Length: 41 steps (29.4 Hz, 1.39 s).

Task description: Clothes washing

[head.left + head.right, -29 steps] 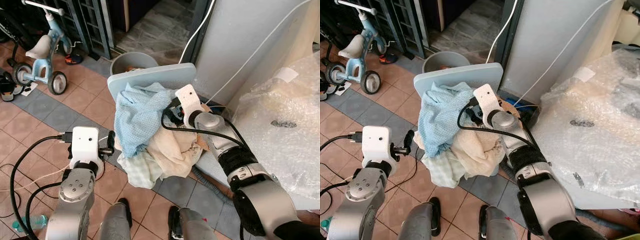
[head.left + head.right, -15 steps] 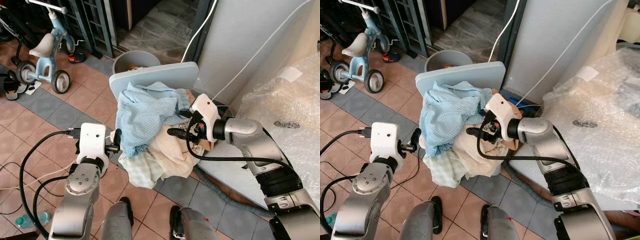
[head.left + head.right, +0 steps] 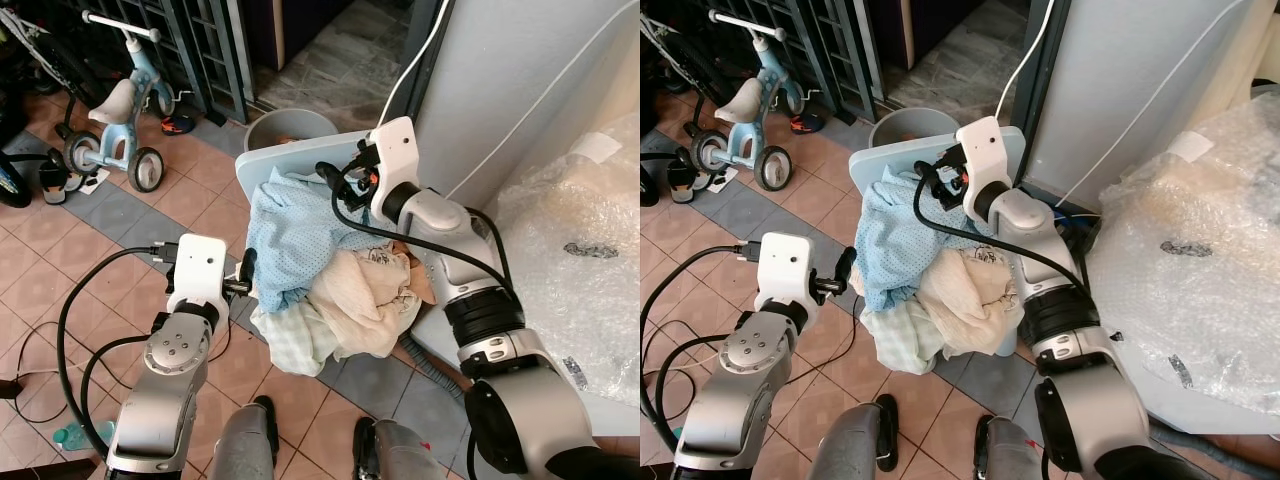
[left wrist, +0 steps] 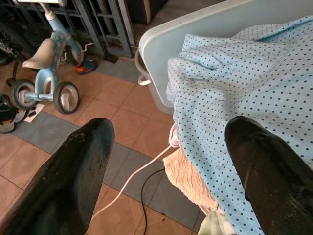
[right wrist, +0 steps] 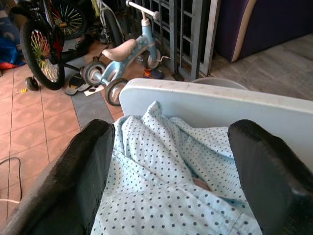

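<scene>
A pile of laundry lies heaped on a pale blue chair (image 3: 306, 157) on the tiled floor. On top lies a light blue dotted garment (image 3: 290, 225), with a cream towel (image 3: 365, 295) to its right and a pale checked cloth (image 3: 295, 340) at the front. My right gripper (image 3: 335, 176) hovers over the back of the pile near the chair's backrest; its fingers (image 5: 83, 166) stand wide apart, open, above the dotted garment (image 5: 166, 176). My left gripper (image 3: 246, 272) is at the pile's left side, open, with the dotted garment (image 4: 234, 83) just ahead of it.
A grey bucket (image 3: 290, 124) stands behind the chair. At the far left are a child's tricycle (image 3: 118, 108), a bicycle wheel (image 5: 41, 49) and a metal gate (image 3: 200, 45). A grey appliance wall (image 3: 520, 90) and bubble wrap (image 3: 590, 230) close the right side. Cables (image 3: 70, 330) trail over the floor.
My right gripper has swung from the right side of the pile up to its back top, near the chair's backrest. The camera has shifted a little; the left gripper holds its place.
</scene>
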Available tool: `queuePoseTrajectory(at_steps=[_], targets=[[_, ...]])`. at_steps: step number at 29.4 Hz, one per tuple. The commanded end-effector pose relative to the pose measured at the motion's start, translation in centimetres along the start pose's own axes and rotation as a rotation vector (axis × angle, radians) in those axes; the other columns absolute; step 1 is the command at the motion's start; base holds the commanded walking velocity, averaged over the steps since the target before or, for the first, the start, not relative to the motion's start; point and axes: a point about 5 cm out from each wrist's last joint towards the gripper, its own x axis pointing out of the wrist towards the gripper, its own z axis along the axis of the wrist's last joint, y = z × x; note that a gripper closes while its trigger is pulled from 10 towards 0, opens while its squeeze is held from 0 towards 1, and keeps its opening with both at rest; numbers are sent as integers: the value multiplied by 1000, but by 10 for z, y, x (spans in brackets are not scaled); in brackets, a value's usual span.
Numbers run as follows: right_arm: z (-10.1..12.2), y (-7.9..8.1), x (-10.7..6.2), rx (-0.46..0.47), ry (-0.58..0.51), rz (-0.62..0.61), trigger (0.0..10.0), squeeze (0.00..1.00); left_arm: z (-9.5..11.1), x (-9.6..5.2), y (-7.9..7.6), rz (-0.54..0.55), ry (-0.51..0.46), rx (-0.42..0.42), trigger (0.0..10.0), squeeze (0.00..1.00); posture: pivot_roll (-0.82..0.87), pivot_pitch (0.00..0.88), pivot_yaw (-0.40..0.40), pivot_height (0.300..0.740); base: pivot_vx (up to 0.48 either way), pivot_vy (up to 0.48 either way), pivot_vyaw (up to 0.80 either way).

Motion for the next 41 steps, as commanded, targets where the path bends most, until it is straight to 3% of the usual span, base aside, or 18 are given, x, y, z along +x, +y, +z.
queuePoseTrajectory(at_steps=[1, 6, 7, 8, 14, 21, 29, 34, 38, 41], targets=[[-2, 3, 5, -49, 20, -18, 10000, 0, -7, -7, 1, 12, 19, 11, 10000, 0, 171, 171, 10, 740, 0, 0, 0], [-40, 14, 7, -251, 214, 17, 10000, 0, -14, -17, 0, 39, 43, 2, 10000, 0, 194, 191, -17, 740, 0, 0, 0], [-47, 12, 5, -291, 248, 27, 9059, 0, -14, -18, 0, 46, 44, -2, 10000, 0, 197, 193, -22, 740, 0, 0, 0], [-56, 9, 2, -332, 287, 38, 0, 0, -14, -18, 2, 56, 45, -8, 10000, 0, 195, 192, -28, 740, 0, 0, 0], [-64, -3, -6, -350, 326, 46, 0, 0, -15, -19, 1, 58, 47, -8, 10000, 0, 184, 191, -29, 740, 0, 0, 0], [-83, -17, -20, -307, 369, 30, 0, 0, -17, -17, -2, 42, 51, -16, 10000, 0, 146, 179, -28, 740, 0, 0, 0], [-114, -6, -44, -130, 382, -12, 0, 0, -18, -9, -8, 20, 52, -18, 10000, 0, 103, 153, -30, 740, 0, 0, 0], [-116, -7, -48, -82, 368, -88, 0, 0, -18, -5, -8, 17, 48, -15, 10000, 0, 88, 151, -26, 740, 0, 0, 0], [-103, -19, -53, 3, 288, -211, 0, 0, -18, -1, -9, 23, 40, -17, 10000, 0, 61, 136, -29, 740, 0, 0, 0], [-95, -22, -56, -2, 221, -227, 0, 0, -19, 0, -9, 25, 40, -18, 10000, 0, 57, 130, -27, 740, 0, 0, 0]])
